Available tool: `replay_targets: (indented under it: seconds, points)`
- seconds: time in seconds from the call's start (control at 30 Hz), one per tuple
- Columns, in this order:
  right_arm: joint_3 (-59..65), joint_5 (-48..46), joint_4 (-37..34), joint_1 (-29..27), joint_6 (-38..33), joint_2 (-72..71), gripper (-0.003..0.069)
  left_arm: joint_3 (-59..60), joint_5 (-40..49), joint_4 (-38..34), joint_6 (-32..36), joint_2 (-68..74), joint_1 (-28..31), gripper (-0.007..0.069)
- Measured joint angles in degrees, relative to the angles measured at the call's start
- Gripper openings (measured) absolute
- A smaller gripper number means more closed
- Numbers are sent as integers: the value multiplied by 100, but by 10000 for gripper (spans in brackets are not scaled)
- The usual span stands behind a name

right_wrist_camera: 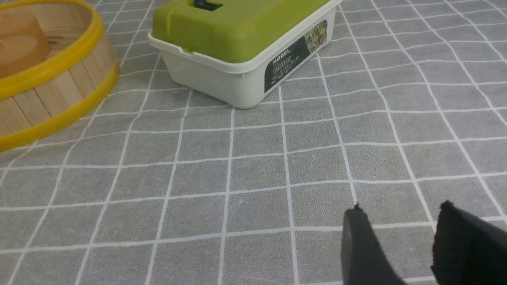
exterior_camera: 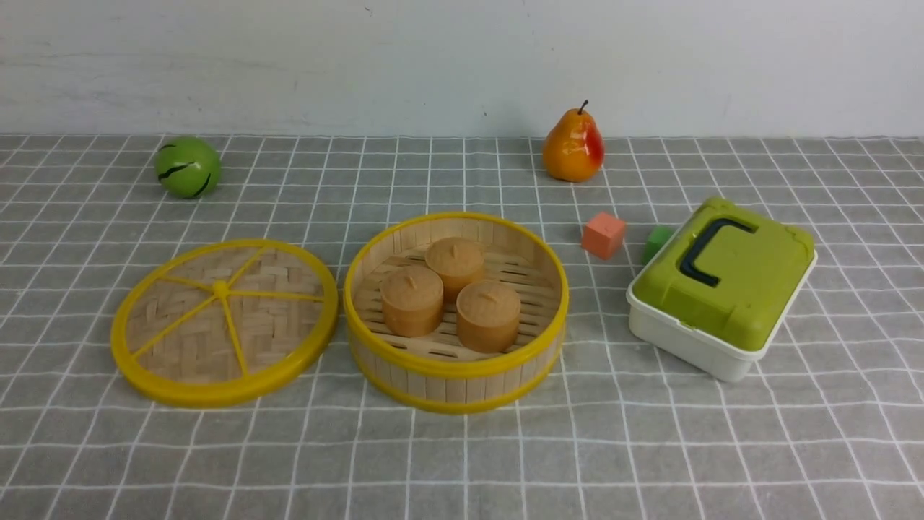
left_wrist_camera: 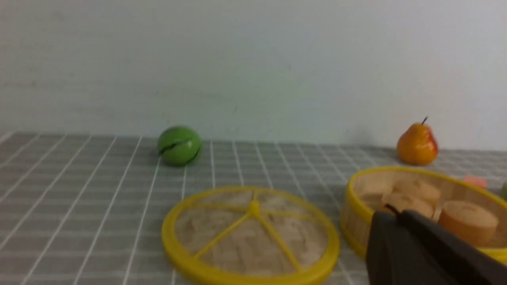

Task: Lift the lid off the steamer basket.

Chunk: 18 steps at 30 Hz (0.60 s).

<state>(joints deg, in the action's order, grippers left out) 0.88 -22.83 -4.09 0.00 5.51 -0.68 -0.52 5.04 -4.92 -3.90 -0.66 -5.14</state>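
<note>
The lid [exterior_camera: 224, 321], woven bamboo with a yellow rim and spokes, lies flat on the cloth to the left of the steamer basket [exterior_camera: 456, 375], a finger's width apart from it. The basket stands uncovered with three tan buns [exterior_camera: 451, 292] inside. Neither gripper shows in the front view. In the left wrist view my left gripper [left_wrist_camera: 398, 213] is shut with nothing in it, raised in front of the basket [left_wrist_camera: 356, 221] and to the right of the lid [left_wrist_camera: 250, 237]. In the right wrist view my right gripper [right_wrist_camera: 402, 209] is open and empty above bare cloth, well off from the basket [right_wrist_camera: 59, 91].
A white box with a green top [exterior_camera: 722, 285] [right_wrist_camera: 241, 35] sits right of the basket. Behind it lie an orange cube [exterior_camera: 603, 235] and a green cube [exterior_camera: 657, 242]. A pear [exterior_camera: 573, 144] [left_wrist_camera: 417, 144] and a green ball [exterior_camera: 188, 167] [left_wrist_camera: 179, 145] stand near the back wall.
</note>
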Motion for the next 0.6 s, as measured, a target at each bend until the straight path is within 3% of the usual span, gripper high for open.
replay_targets:
  seconds: [0.23, 0.6]
  points:
    - [0, 0, 0, 0, 0, 0, 242, 231, 1587, 40, -621, 0, 56, -13]
    - [0, 0, 0, 0, 0, 0, 242, 236, 1756, 85, -273, 0, -109, -13]
